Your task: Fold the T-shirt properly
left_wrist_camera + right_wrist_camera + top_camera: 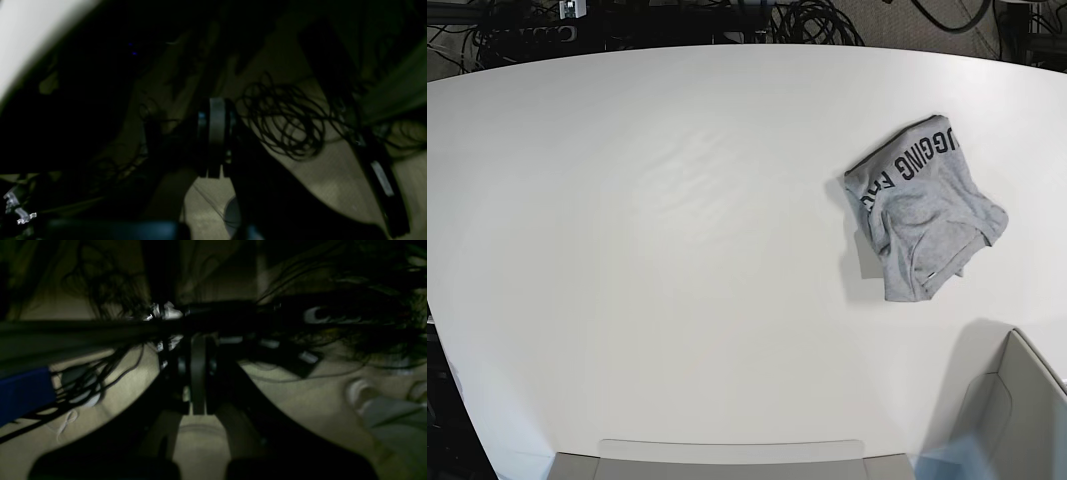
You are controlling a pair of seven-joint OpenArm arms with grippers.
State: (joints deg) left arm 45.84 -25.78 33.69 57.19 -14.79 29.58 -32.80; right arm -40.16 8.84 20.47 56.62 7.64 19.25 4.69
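The heather-grey T-shirt (924, 215) lies crumpled in a small heap on the right side of the white table (677, 250). Black capital lettering shows along its upper edge. Neither arm shows in the base view. The wrist views are dark and look down past the table at the floor. My left gripper (217, 140) shows its jaws pressed together with nothing between them. My right gripper (198, 376) looks the same. Both are far from the T-shirt, which shows in neither wrist view.
A coil of black cables (283, 123) lies on the floor below the left gripper, and the table's white edge (30, 40) shows at top left. More cables (100, 373) and a blue object (23, 393) lie below the right gripper. Grey box-like shapes (1017, 410) stand at the table's front right.
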